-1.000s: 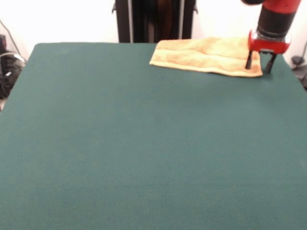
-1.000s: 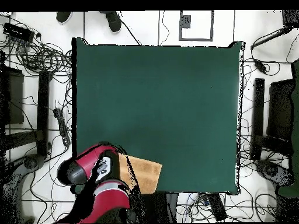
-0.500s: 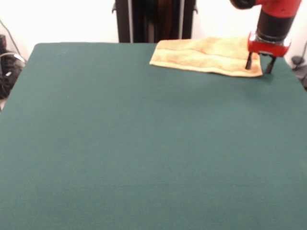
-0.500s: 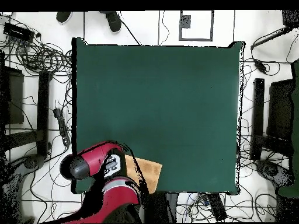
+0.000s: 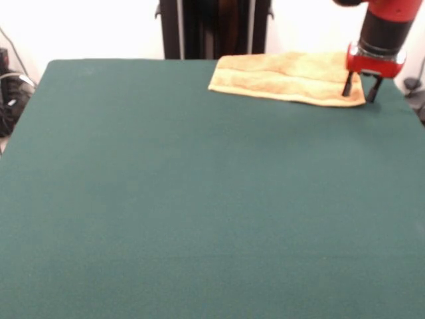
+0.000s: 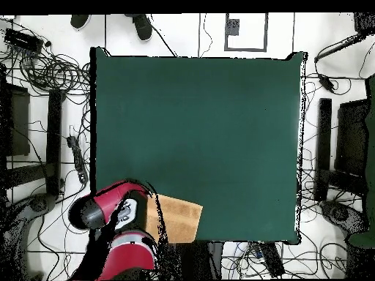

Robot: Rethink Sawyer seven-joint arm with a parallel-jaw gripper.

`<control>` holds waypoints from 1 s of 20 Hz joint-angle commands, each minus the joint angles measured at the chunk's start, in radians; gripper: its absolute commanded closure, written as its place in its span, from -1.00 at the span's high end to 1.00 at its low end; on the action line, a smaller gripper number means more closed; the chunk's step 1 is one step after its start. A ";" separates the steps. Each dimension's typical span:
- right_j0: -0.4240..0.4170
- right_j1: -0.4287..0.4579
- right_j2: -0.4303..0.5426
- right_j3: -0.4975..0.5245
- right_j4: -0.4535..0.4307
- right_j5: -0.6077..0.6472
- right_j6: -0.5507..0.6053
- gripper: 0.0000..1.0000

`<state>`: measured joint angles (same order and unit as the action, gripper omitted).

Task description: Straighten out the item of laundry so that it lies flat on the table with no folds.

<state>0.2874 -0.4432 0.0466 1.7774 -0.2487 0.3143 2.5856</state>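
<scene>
The yellow-orange towel lies folded in a long band at the far right corner of the dark green table, close to the far edge. In the overhead view the towel sits at the table's bottom left corner, partly hidden by the arm. My gripper hangs over the towel's right end. Its two dark fingers are apart, one on the towel's end and the other just past its edge. They hold nothing. In the overhead view the red arm covers the gripper.
The robot's dark pedestal stands behind the table's far edge. Cables and dark equipment lie on the floor around the table. A person's shoes show at the overhead view's top edge.
The gripper shifted a little to the right over the towel's right end. The towel has barely moved.
</scene>
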 commanded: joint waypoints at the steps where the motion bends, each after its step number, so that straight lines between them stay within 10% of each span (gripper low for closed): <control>1: 0.098 0.348 0.008 -0.066 0.020 -0.223 0.153 -1.00; 20: 0.063 0.207 0.029 -0.111 -0.145 -0.130 -0.053 -1.00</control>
<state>0.3630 -0.4443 -0.0074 1.7618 -0.3195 0.2817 2.5856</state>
